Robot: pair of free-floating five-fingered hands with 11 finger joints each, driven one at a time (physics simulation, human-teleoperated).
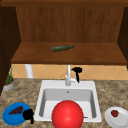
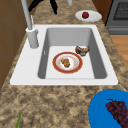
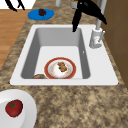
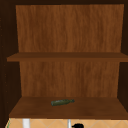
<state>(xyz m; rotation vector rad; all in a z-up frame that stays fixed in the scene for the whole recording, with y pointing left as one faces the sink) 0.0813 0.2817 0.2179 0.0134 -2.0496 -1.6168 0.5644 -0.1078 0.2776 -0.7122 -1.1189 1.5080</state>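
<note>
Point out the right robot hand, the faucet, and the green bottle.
right robot hand (image 1: 77,70), front view, on its palm.
faucet (image 1: 68,75), front view, on its upright spout.
green bottle (image 4: 61,102), upper view, mid-body, lying on the shelf.

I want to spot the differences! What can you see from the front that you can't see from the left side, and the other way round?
Front alone: a green bottle lying on the wooden shelf, a big red ball, a potted plant, and the left robot hand by the blue plate.
Left side alone: inside the sink, a red-rimmed plate with brown food, and a brown bowl.
Both: sink, faucet, grapes, tomato on its white plate, and the right robot hand near the faucet.
</note>
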